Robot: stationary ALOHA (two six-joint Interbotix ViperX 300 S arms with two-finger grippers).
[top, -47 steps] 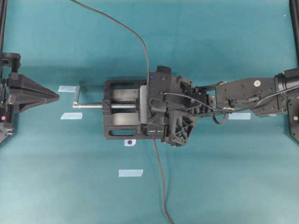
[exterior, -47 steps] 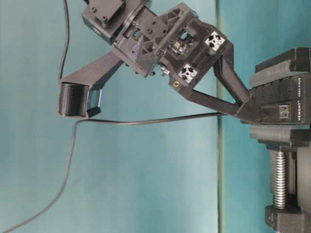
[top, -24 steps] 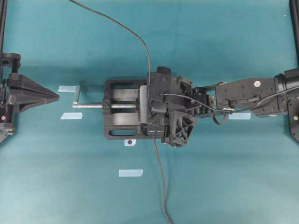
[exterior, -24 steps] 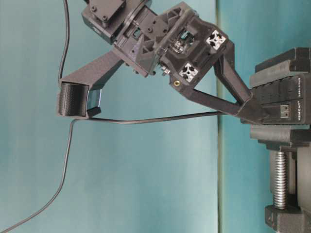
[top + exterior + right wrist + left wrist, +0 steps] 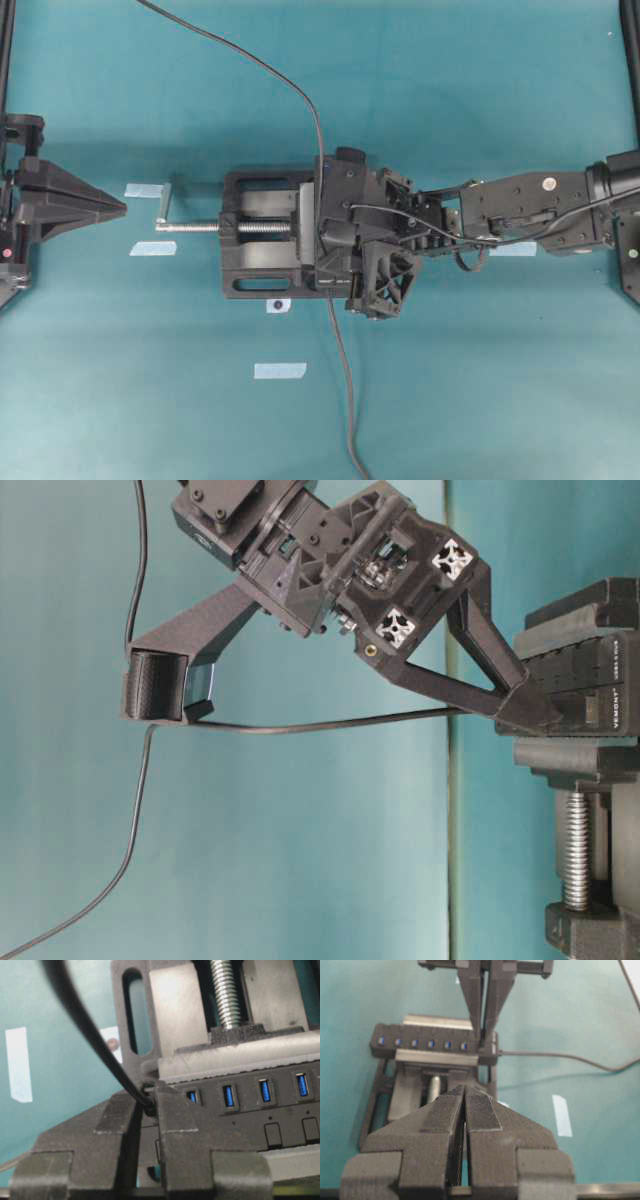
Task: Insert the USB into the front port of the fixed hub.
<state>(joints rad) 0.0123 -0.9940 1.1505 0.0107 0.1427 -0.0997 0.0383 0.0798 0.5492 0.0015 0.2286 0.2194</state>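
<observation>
Right at the lower centre of the right wrist view, the USB (image 5: 148, 1101) sits pinched between the two fingers of the right gripper (image 5: 145, 1110), its thin dark cable (image 5: 85, 1020) running up and away to the upper left of that frame. The jaws are nearly together, clamped on the plug, with only a narrow gap between the pads. The plug is pressed against the near end of the fixed hub (image 5: 250, 1105), just left of the first blue port visible in the row; whether it is seated in a port cannot be told, since the fingers cover that spot.

Seen from the left wrist camera, the hub (image 5: 432, 1045) lies across the top of the bench vise (image 5: 420, 1095), with the right gripper's fingers (image 5: 487, 1005) coming down onto its right end.

From overhead, the vise (image 5: 262, 248) sits at the middle of the teal table (image 5: 450, 400), its silver screw handle (image 5: 175, 222) pointing toward the left of the frame. The right gripper (image 5: 325, 235) covers the hub there.

The left gripper (image 5: 465, 1115) rests at the far left edge of the overhead view, well apart from the vise, its jaws together on nothing.
</observation>
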